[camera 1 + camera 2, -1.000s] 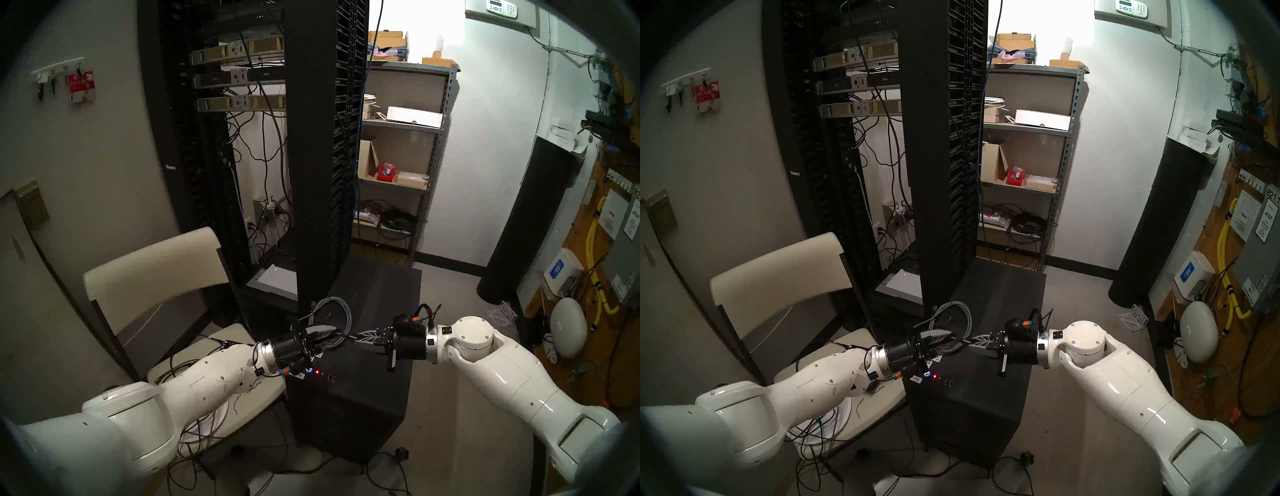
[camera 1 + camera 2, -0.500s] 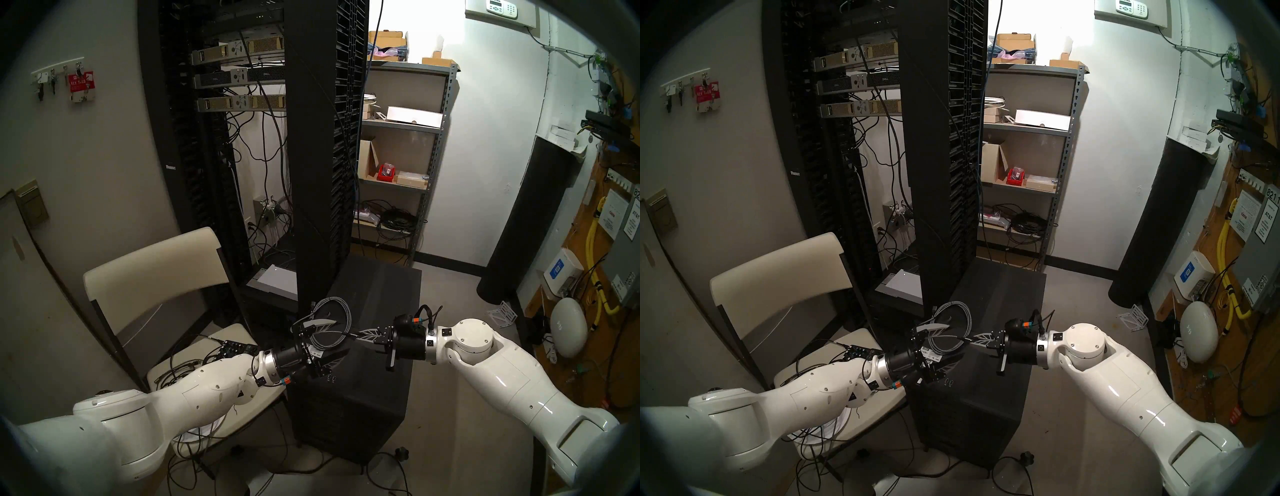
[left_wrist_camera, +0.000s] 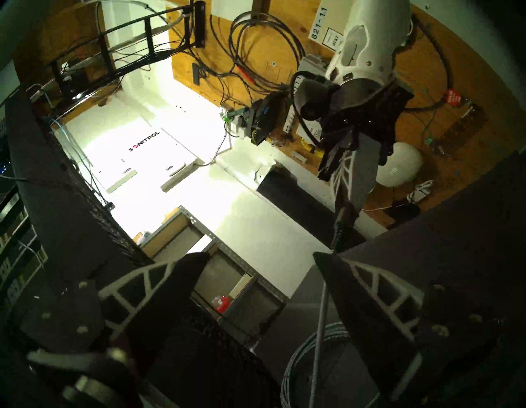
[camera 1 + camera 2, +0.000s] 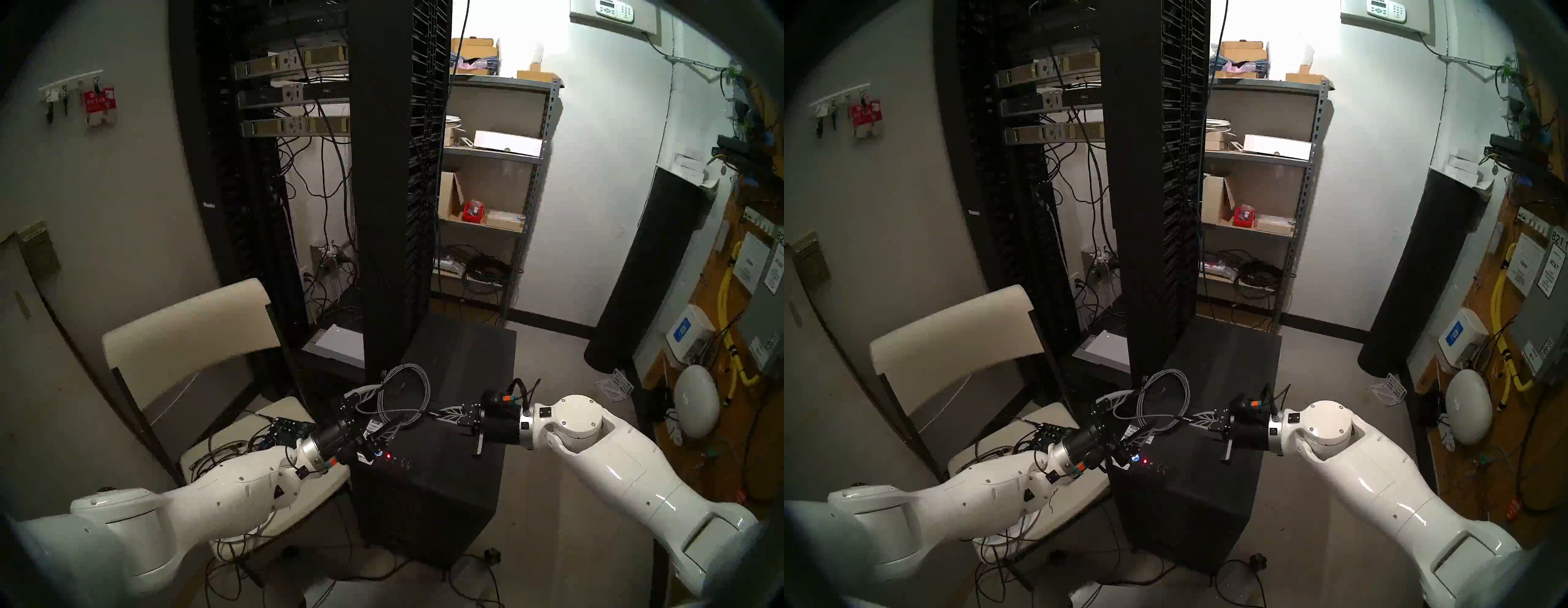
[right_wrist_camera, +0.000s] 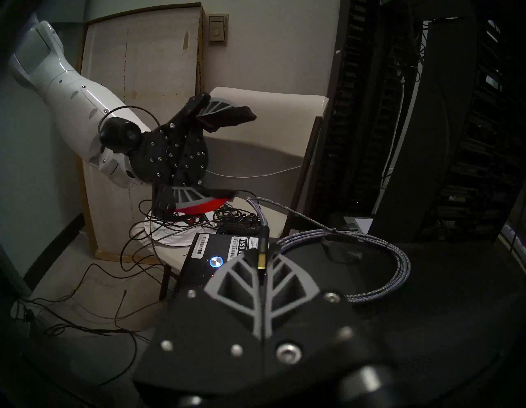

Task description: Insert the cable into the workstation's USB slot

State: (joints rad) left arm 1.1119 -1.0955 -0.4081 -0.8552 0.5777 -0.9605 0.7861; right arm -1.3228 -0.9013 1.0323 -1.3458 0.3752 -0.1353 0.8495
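The black tower workstation (image 4: 428, 496) stands on the floor, its blue light (image 5: 216, 261) and red LED lit beside white barcode stickers. Two USB slots (image 4: 406, 463) sit on its top front edge. The light-grey braided cable (image 4: 407, 382) lies coiled on the tower's top. My right gripper (image 4: 433, 412) is shut on the cable's dark plug (image 5: 261, 256) above the top, and the plug sticks out past the fingertips. My left gripper (image 4: 390, 403) stands open just left of it. A cable strand (image 3: 321, 313) runs close along one left finger, unclamped.
A tall black server rack (image 4: 399, 212) rises directly behind the tower. A beige folding chair (image 4: 191, 335) with a circuit board and loose black wires stands at the left. Metal shelves (image 4: 492, 191) stand at the back. Wires trail on the floor around the tower.
My left gripper opened, let go of the cable and drew back to the left. The right gripper stayed shut on the plug, almost still.
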